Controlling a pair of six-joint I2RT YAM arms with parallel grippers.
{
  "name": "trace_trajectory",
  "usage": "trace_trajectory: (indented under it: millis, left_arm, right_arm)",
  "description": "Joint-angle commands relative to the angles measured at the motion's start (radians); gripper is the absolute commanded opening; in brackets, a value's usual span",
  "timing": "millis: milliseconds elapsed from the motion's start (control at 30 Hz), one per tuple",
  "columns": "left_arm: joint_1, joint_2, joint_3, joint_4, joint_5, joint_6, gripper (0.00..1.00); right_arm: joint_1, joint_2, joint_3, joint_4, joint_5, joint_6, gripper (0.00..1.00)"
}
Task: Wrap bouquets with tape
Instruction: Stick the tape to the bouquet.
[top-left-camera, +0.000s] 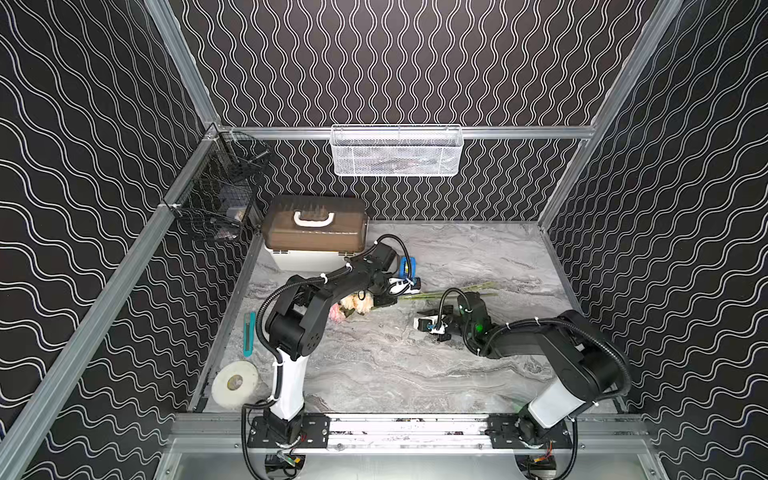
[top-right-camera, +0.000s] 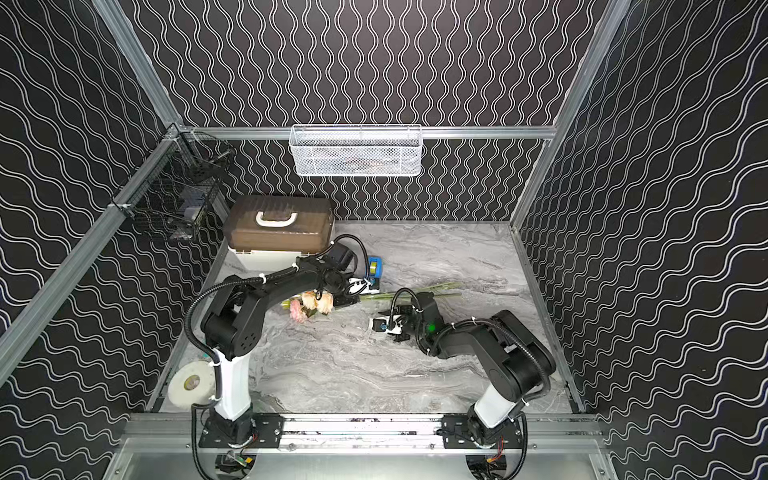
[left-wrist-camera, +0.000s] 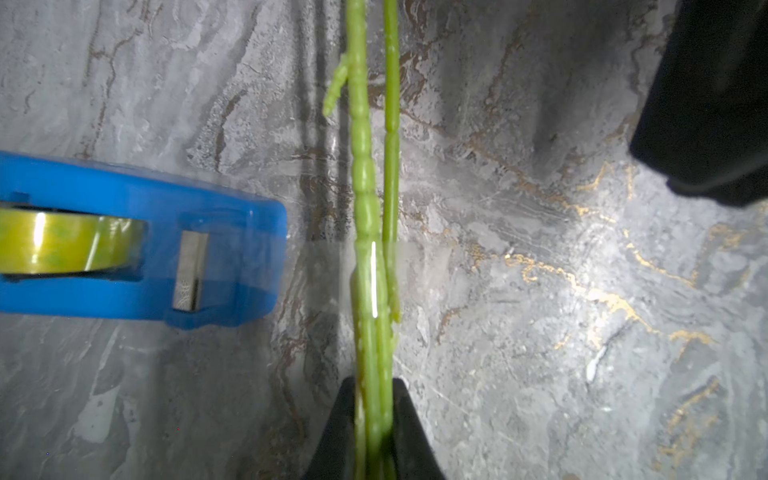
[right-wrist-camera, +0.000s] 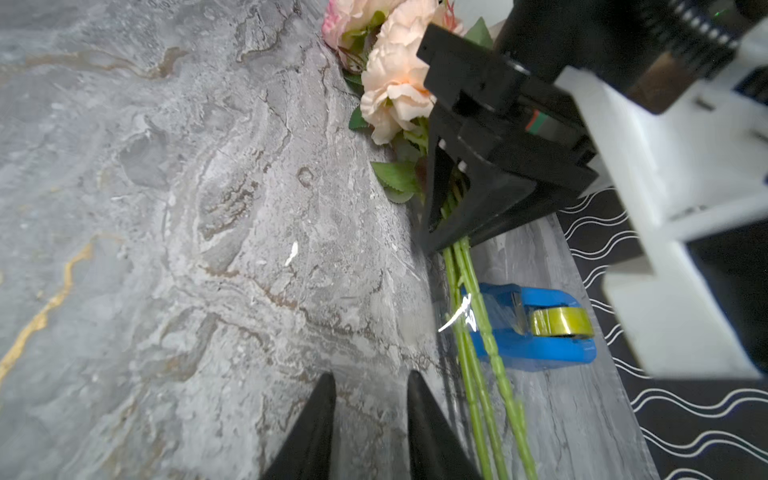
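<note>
Both top views: bouquet (top-left-camera: 353, 306) (top-right-camera: 316, 303) lies flat mid-table (top-left-camera: 374, 365), blooms toward the L arm base, stems running out past the blue tape dispenser (top-left-camera: 407, 268) (top-right-camera: 374, 268) just behind them; left gripper (top-left-camera: 385, 298) sits on the stems nr the blooms, right gripper (top-left-camera: 430, 325) close by but off them. L wrist: left gripper (left-wrist-camera: 374, 384) pinched tight on the green stems, dispenser beside them, clear strip (left-wrist-camera: 419, 270) lying across the stems. R wrist: right gripper (right-wrist-camera: 370, 376) partly open, gap empty, tips over bare table beside the stems.
</note>
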Motion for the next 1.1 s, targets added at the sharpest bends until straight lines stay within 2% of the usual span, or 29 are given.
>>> trace_trajectory:
  millis: [0, 133, 500, 667, 1067]
  left_arm:
    - [0.001, 0.011, 0.017, -0.034, 0.043, 0.011, 0.00]
    - [0.002, 0.002, 0.002, -0.023, 0.036, 0.018, 0.00]
    - [0.001, 0.004, 0.018, -0.051, 0.054, 0.017, 0.00]
    - [0.002, -0.012, 0.013, -0.056, 0.073, 0.015, 0.00]
    - [0.002, 0.001, 0.016, -0.066, 0.064, 0.023, 0.00]
  right_arm:
    - [-0.003, 0.059, 0.024, 0.126, -0.033, -0.035, 0.31]
    - [-0.006, 0.117, 0.034, 0.245, -0.046, -0.027, 0.31]
    - [-0.012, 0.156, 0.128, 0.097, -0.064, -0.126, 0.30]
    - [-0.026, 0.230, 0.141, 0.210, -0.035, -0.118, 0.31]
    - [-0.032, 0.157, 0.138, 0.135, -0.056, -0.177, 0.31]
